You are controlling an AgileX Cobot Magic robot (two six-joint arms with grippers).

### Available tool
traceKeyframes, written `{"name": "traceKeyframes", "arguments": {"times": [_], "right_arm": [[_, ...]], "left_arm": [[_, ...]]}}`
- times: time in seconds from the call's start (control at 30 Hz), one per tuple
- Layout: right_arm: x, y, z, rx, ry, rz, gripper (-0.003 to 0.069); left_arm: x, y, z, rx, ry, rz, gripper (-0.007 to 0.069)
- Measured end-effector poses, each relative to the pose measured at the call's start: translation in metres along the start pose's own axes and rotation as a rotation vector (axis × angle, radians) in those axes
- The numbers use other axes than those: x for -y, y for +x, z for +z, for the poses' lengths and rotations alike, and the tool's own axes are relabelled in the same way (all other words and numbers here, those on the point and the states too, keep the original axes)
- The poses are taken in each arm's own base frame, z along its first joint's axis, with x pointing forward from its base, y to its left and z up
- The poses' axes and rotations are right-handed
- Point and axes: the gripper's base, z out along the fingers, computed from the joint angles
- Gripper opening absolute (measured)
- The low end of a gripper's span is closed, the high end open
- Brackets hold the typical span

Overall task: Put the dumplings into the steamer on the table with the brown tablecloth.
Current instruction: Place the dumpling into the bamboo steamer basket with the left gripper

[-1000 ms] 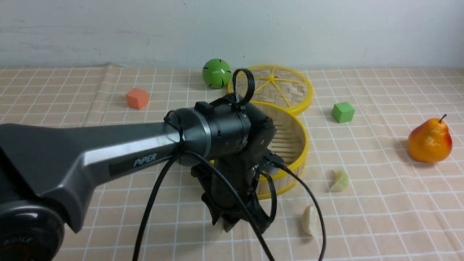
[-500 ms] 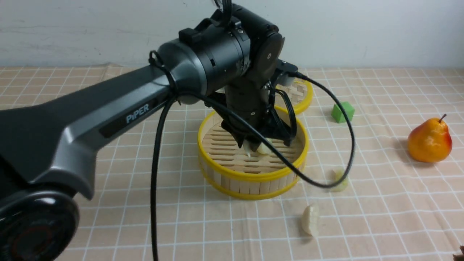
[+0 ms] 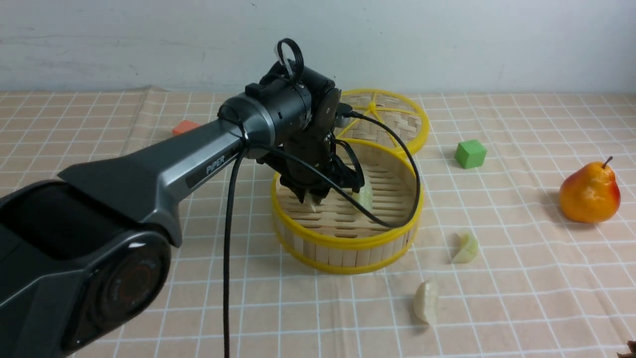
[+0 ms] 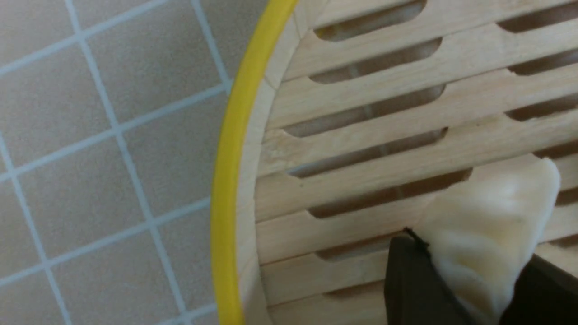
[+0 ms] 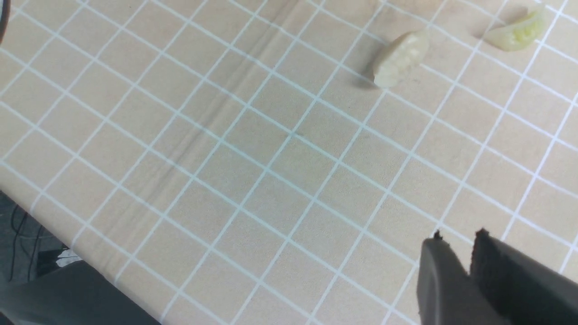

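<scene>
The left gripper (image 3: 314, 197) is lowered inside the steamer (image 3: 343, 256), at about 9 o'clock of its slatted floor. It is clamped on a cream dumpling (image 4: 490, 221), which is pinched across its pleated body between the two dark jaws. In the left wrist view this dumpling is seen close over the slats, though whether it touches them cannot be told. It is judged to be held this low so that, once let go, it will settle on the floor rather than bounce over the wall.

A second dumpling (image 3: 365, 196) is lying near the middle of the floor, just beside the gripper at its 3 o'clock. The held piece is probably kept to one side so that the second one is not struck.

Two dumplings are left on the tablecloth (image 3: 521, 298). A greenish one (image 3: 466, 247) lies at 4 o'clock of the steamer and a paler one (image 3: 426, 301) at 5 o'clock, both apart from its wall. The woven lid (image 3: 397, 117) is laid flat behind the steamer at 1 o'clock, so the opening is left free.

The right gripper (image 5: 456, 246) is held over bare cloth with its jaws partly open and empty. It is presumably kept clear of the left arm's reach. The task is judged to be about half done, with the release expected next.
</scene>
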Motion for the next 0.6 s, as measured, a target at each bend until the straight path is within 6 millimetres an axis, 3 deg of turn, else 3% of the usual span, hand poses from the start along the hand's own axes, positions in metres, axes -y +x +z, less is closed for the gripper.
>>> {"name": "traceKeyframes", "arguments": {"times": [0.2, 0.3, 0.4, 0.57, 0.6], "right_arm": [[0.000, 0.000, 0.001, -0.005, 0.000, 0.044, 0.0113], [0.001, -0.001, 0.003, -0.013, 0.008, 0.078, 0.0113], [0.003, -0.005, 0.007, -0.027, 0.035, 0.105, 0.0113], [0.006, -0.022, 0.017, -0.063, 0.076, 0.101, 0.0115], [0.006, -0.023, 0.017, -0.065, 0.078, 0.101, 0.0115]], "left_arm": [[0.001, 0.000, 0.005, 0.010, 0.003, 0.002, 0.0223], [0.000, -0.001, -0.002, 0.003, 0.001, -0.001, 0.0309], [-0.003, -0.005, -0.028, 0.024, 0.004, -0.010, 0.0374], [-0.014, -0.017, -0.115, 0.153, 0.027, -0.035, 0.0408], [-0.015, -0.018, -0.123, 0.164, 0.029, -0.038, 0.0407]]}}
